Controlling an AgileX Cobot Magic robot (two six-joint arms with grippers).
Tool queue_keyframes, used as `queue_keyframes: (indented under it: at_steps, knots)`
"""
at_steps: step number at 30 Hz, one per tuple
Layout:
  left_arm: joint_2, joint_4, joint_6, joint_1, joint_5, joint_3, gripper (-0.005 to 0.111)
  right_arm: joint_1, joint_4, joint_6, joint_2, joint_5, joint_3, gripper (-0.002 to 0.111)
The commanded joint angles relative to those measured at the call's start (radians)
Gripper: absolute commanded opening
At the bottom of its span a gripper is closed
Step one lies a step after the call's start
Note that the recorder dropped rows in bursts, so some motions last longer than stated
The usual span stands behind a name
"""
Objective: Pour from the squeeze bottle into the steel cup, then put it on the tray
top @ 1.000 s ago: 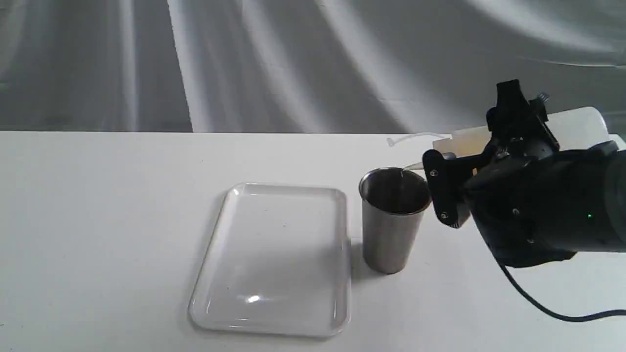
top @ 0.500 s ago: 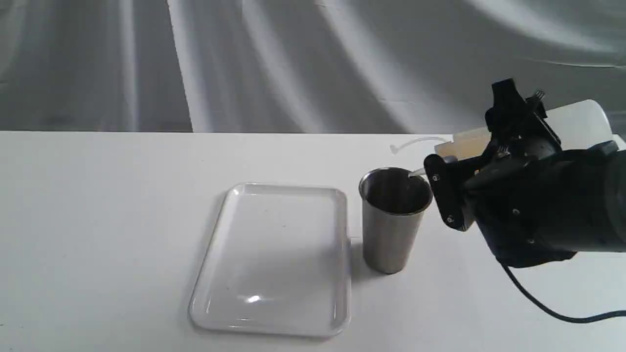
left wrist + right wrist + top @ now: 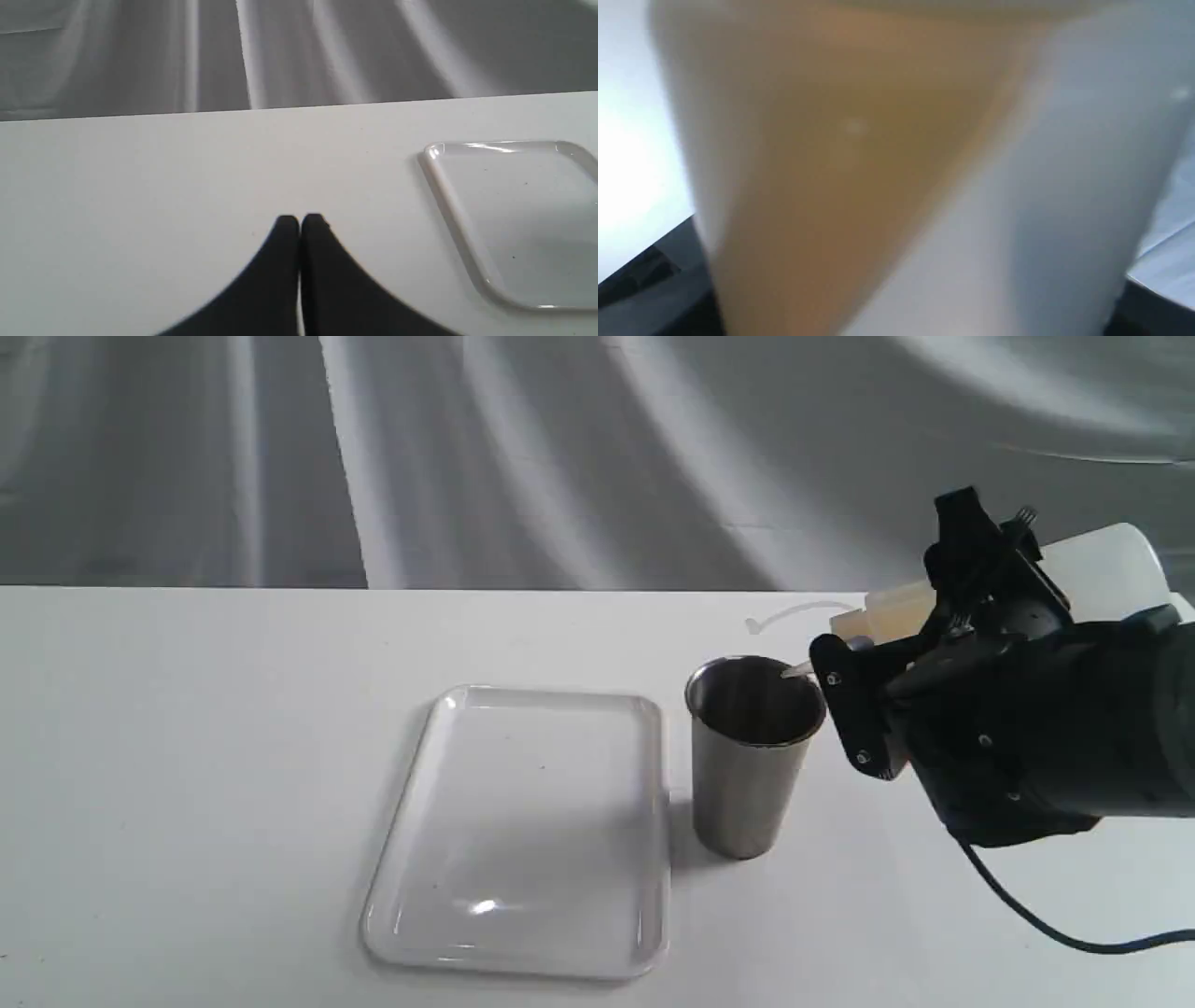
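My right gripper (image 3: 907, 633) is shut on the squeeze bottle (image 3: 894, 610), which lies almost level with its base up to the right. Its cone nozzle (image 3: 794, 669) reaches just over the far-right rim of the steel cup (image 3: 745, 775); the thin cap strap (image 3: 794, 612) hangs out behind. No stream shows. In the right wrist view the bottle (image 3: 878, 163) fills the picture, amber liquid on one side. The white tray (image 3: 523, 821) lies flat just left of the cup, with nothing on it. My left gripper (image 3: 299, 223) hovers shut over the table, left of the tray (image 3: 449, 196).
The white table (image 3: 187, 756) runs to a far edge in front of a grey draped backdrop (image 3: 560, 448). A black cable (image 3: 1027, 915) trails from the right arm across the table's right side.
A thin stream fell from the nozzle into the cup one second ago; none shows now. The right gripper and bottle have tilted slightly, and the cap strap has sagged lower.
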Motion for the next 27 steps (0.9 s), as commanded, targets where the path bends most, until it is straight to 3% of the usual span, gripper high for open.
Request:
queue_keyframes:
  at_steps: [1, 12, 27]
  knots:
    - [-0.003, -0.001, -0.005, 0.002, -0.008, 0.004, 0.0, -0.008, -0.031, 0.0, -0.011, 0.034, -0.009, 0.0]
    - [-0.003, -0.001, -0.003, 0.002, -0.008, 0.004, 0.0, -0.008, -0.031, 0.01, -0.011, 0.029, -0.009, 0.0]
    - [-0.003, -0.001, -0.005, 0.002, -0.008, 0.004, 0.0, -0.008, 0.016, 0.265, -0.025, -0.025, 0.054, 0.0]
